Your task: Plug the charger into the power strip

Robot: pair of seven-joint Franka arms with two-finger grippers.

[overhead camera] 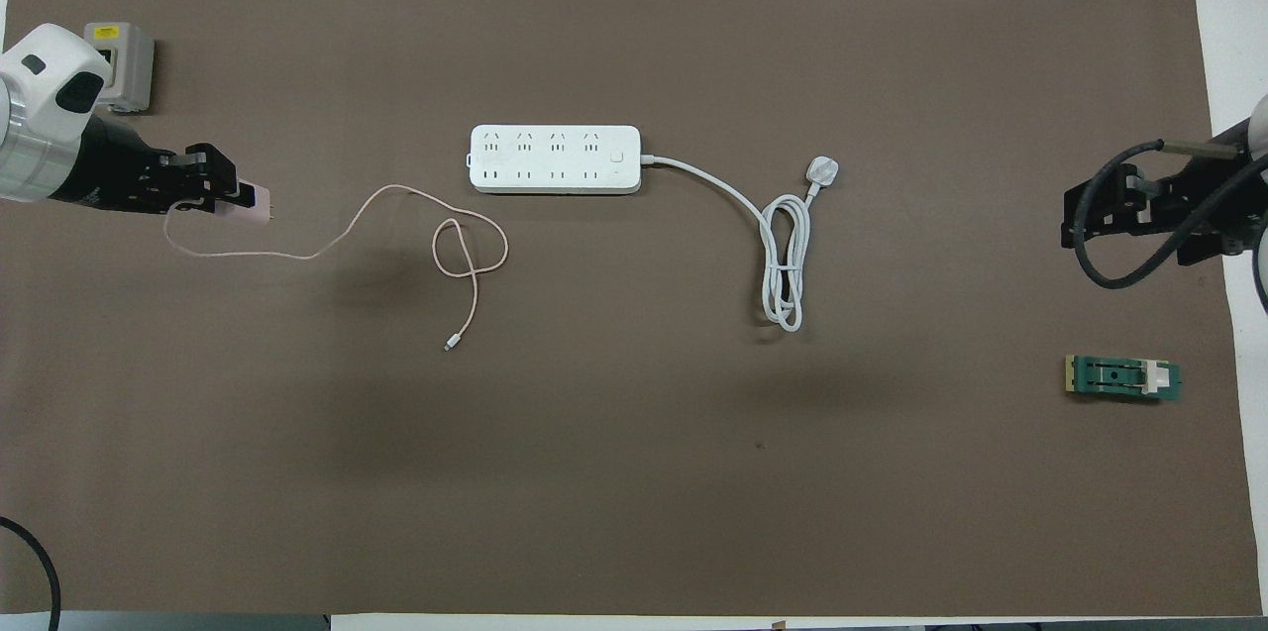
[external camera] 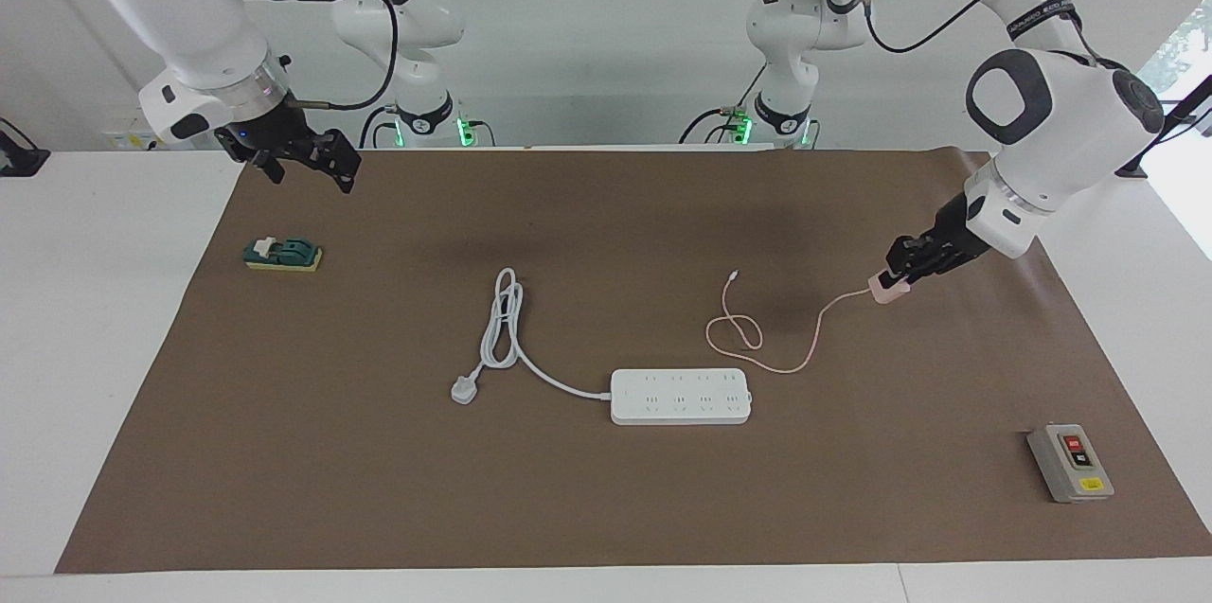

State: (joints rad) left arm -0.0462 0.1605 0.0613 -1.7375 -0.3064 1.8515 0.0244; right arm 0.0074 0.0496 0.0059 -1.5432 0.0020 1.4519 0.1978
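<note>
Power strip (external camera: 681, 396) mid-mat, charger (external camera: 888, 291) toward the left arm's end (raised), cable (external camera: 757, 338) between.

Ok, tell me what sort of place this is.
Most likely a robotics lab test bench: two white arms mounted at a table covered by a brown mat, with practice items laid out, such as a power strip, a grey switch box and plain white walls.

Not much to read here: the grey switch box (external camera: 1070, 462) toward the left arm's end of the table carries a red button, a black button and a yellow label, lettering too small to make out. Bands on both arms bear print, also illegible.
</note>
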